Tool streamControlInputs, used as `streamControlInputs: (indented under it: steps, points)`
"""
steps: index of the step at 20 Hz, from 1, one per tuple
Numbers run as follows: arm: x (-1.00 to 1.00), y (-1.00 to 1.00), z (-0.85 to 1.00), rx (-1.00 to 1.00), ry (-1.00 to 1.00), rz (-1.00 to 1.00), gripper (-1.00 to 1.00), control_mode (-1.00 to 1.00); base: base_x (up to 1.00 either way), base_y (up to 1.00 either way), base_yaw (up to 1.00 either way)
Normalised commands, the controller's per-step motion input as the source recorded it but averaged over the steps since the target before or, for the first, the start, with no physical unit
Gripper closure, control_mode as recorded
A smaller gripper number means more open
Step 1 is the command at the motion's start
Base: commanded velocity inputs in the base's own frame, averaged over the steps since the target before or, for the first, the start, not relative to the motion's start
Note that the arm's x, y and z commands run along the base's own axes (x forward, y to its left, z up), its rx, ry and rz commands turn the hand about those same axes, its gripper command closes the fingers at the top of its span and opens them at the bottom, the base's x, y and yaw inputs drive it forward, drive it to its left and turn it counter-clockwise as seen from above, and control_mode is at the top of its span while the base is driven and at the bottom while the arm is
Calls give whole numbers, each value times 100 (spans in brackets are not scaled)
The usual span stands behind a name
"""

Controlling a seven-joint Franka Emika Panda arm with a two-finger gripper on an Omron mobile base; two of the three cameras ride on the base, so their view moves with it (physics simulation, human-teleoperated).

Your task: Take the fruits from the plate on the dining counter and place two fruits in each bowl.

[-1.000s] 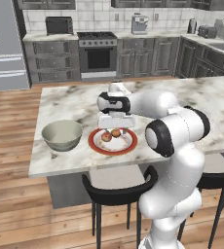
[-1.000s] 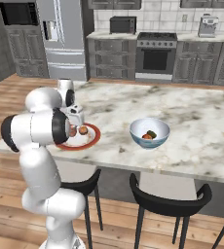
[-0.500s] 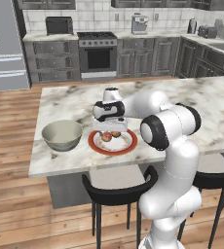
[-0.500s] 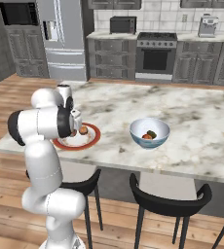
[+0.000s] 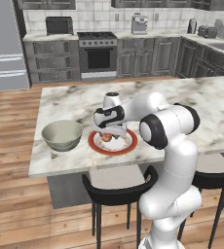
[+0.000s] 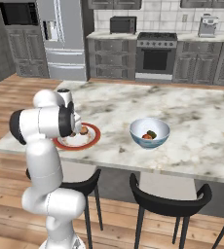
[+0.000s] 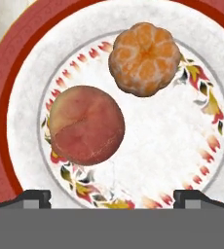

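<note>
The red-rimmed plate [image 5: 128, 147] [image 6: 90, 139] [image 7: 2, 121] lies near the front edge of the dining counter [image 5: 75, 97] [image 6: 192, 112]. It holds a reddish fruit [image 7: 87, 125] [image 5: 105, 138] and an orange fruit [image 7: 145, 59] [image 6: 84, 130]. My gripper [image 5: 111, 132] [image 7: 112, 197] hangs just above the plate, pointing down. It is open, its tips spread wide with nothing between them. The reddish fruit sits closest to them. The grey bowl [image 5: 62, 134] stands left of the plate and looks empty. A second, pale bowl [image 6: 149, 132] holds a red fruit [image 6: 146, 136] and a dark green fruit [image 6: 152, 133].
Black stools [image 5: 119, 189] [image 6: 170, 202] stand under the counter's front edge. Behind the counter are wood floor, dark cabinets, a stove [image 5: 98, 53] and a fridge [image 6: 60, 36]. In the right base view my own arm [image 6: 46, 124] hides part of the plate.
The hand has swung slightly left and come down closer to the plate. The gripper has stayed open, and the fruits and bowls have not moved.
</note>
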Motion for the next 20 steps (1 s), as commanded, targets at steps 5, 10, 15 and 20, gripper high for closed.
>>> streamControlInputs:
  steps: [5, 10, 15, 20]
  points:
    - [29, 0, 0, 0, 3, -9, -100, -100, 0, 0, 0]
    - [16, -8, -2, 0, 5, -3, -100, -100, 0, 0, 0]
    - [17, 0, -11, 0, 0, -1, -100, -100, 0, 0, 0]
    - [1, 0, -19, 0, 0, -1, -100, -100, 0, 0, 0]
